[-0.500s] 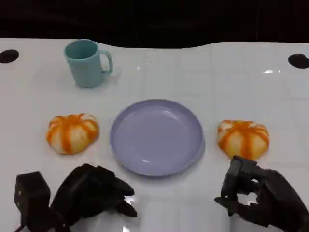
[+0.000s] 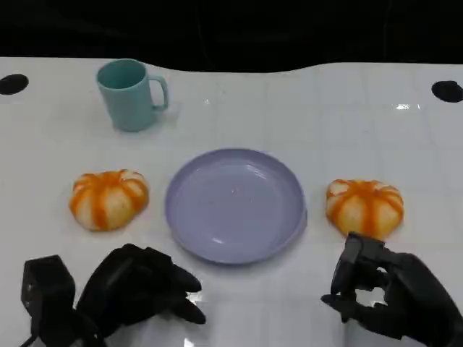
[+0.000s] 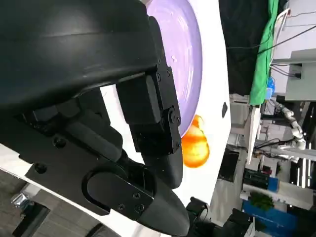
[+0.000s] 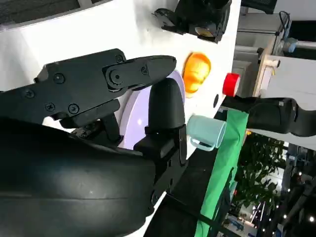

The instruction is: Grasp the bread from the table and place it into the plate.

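The glossy white table (image 2: 304, 108) spans the whole head view, its far edge meeting a black background. At its middle sits the round lavender plastic plate (image 2: 235, 204), with nothing in it. Behind it and to the left stands a teal ceramic mug (image 2: 129, 95), upright, its handle turned toward the right.

Two round buns of orange-striped bread flank the plate. The left bread (image 2: 108, 198) lies just beside the plate's left rim, and the right bread (image 2: 364, 207) lies just beside its right rim; neither touches the plate. Both are domed and nearly circular, only slightly wider than deep, so they have no clear long axis or pointing direction; their stripes fan out from the crown.

The black left hand (image 2: 141, 289) rests low at the near edge, its fingers curled loosely inward and reaching toward the right, holding nothing; the left bread lies ahead of it, well apart from the fingers. The black right hand (image 2: 383, 293) sits nearer its bun, fingers curled with a gap between them, empty; the right bread lies just beyond the upper finger's bent knuckle, close but apparently not touching.
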Action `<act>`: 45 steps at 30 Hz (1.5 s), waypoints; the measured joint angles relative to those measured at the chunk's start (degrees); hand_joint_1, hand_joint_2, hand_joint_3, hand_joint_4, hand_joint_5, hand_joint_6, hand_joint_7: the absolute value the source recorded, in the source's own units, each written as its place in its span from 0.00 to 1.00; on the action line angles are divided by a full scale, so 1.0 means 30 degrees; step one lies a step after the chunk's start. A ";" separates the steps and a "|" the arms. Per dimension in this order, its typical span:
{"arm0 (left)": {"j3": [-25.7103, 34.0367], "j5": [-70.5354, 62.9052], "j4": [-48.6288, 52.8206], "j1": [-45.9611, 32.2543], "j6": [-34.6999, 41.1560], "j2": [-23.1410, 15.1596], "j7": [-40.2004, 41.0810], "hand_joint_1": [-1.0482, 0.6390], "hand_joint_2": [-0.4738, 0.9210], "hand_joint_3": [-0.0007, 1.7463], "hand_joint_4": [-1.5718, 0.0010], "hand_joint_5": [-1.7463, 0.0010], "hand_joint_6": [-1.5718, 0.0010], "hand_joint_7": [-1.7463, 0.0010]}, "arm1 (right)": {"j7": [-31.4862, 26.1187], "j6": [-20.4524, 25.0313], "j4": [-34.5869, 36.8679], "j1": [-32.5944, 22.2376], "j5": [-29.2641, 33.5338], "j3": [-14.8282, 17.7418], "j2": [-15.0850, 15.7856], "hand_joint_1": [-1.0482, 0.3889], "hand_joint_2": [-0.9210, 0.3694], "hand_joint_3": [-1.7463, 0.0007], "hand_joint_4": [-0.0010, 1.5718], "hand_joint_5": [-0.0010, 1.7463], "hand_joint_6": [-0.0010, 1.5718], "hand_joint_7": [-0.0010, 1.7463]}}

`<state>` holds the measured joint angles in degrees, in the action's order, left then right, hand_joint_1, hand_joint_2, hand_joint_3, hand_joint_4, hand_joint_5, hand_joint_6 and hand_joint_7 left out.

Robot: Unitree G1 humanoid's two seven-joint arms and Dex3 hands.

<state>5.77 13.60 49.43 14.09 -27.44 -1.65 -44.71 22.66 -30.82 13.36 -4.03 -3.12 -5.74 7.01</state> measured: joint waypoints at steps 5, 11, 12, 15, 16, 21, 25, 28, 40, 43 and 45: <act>0.0003 0.0004 -0.0006 0.0000 0.0025 -0.0004 -0.0001 0.00 0.89 0.00 0.00 0.90 0.02 1.00 | 0.0009 -0.0055 0.0105 0.0011 -0.0004 -0.0002 0.0001 0.47 0.00 0.92 0.47 1.00 0.33 1.00; 0.0007 0.0013 -0.0008 0.0000 0.0112 -0.0003 -0.0001 0.00 0.89 0.00 0.00 0.90 0.01 1.00 | 0.0011 -0.0053 0.0182 0.0018 -0.0057 -0.0001 0.0001 0.45 0.00 0.92 0.46 1.00 0.33 1.00; 0.0008 0.0013 -0.0008 0.0000 0.0112 -0.0002 -0.0001 0.00 0.89 0.00 0.00 0.90 0.02 1.00 | -0.0050 -0.0052 0.0181 0.0020 0.0019 0.0000 0.0002 0.45 0.00 0.91 0.46 1.00 0.33 1.00; 0.0013 0.0023 -0.0006 0.0000 0.0112 -0.0001 -0.0003 0.00 0.89 0.00 0.00 0.90 0.01 1.00 | -0.0381 -0.0126 0.0179 0.0052 0.0431 0.0005 0.0054 0.43 0.00 0.90 0.43 1.00 0.30 0.97; 0.0013 0.0025 -0.0006 0.0000 0.0112 -0.0001 -0.0002 0.00 0.89 0.00 0.00 0.90 0.01 1.00 | -0.0459 -0.0175 0.0153 0.0081 0.0473 0.0010 0.0075 0.41 0.00 0.89 0.40 1.00 0.29 0.95; -0.0029 -0.0033 -0.0008 0.0000 0.0079 -0.0003 0.0009 0.00 0.90 0.01 0.00 0.90 0.01 1.00 | -0.0803 -0.0154 -0.0737 0.0224 0.0713 0.0063 0.0219 0.40 0.00 0.91 0.31 0.90 0.27 0.71; 0.0011 0.0009 0.0008 0.0000 0.0036 0.0000 -0.0048 0.00 0.89 0.00 0.00 0.90 0.02 1.00 | -0.1234 -0.0179 -0.1321 0.0404 0.1057 0.0485 0.0490 0.42 0.00 0.94 0.26 0.76 0.26 0.48; 0.0034 0.0052 0.0010 0.0000 0.0036 0.0001 -0.0283 0.00 0.90 0.00 0.00 0.90 0.02 1.00 | -0.1600 -0.0181 -0.1787 0.0550 0.1531 0.0769 0.0917 0.41 0.00 0.96 0.24 0.51 0.32 0.20; -0.0026 -0.0023 -0.0249 -0.0070 0.0062 0.0008 -0.0252 0.00 0.90 0.00 0.00 0.89 0.01 1.00 | -0.4294 -0.0716 -0.3373 0.1111 0.7377 0.1612 0.3358 0.37 0.00 0.99 0.20 0.24 0.28 0.01; -0.0040 -0.0030 -0.0321 -0.0171 0.0087 0.0009 -0.0207 0.00 0.89 0.00 0.00 0.89 0.01 1.00 | -0.5395 -0.0385 -0.4021 0.1183 0.9562 0.1905 0.3992 0.38 0.01 1.00 0.20 0.19 0.26 0.00; -0.0042 -0.0030 -0.0356 -0.0222 0.0087 0.0011 -0.0207 0.00 0.90 0.00 0.00 0.89 0.01 1.00 | -0.5981 0.0036 -0.4372 0.1236 1.0726 0.2009 0.4302 0.38 0.02 1.00 0.19 0.17 0.25 0.00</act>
<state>5.64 13.51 48.36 13.43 -27.18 -1.62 -45.33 4.72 -30.72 0.24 -0.32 29.06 0.28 19.91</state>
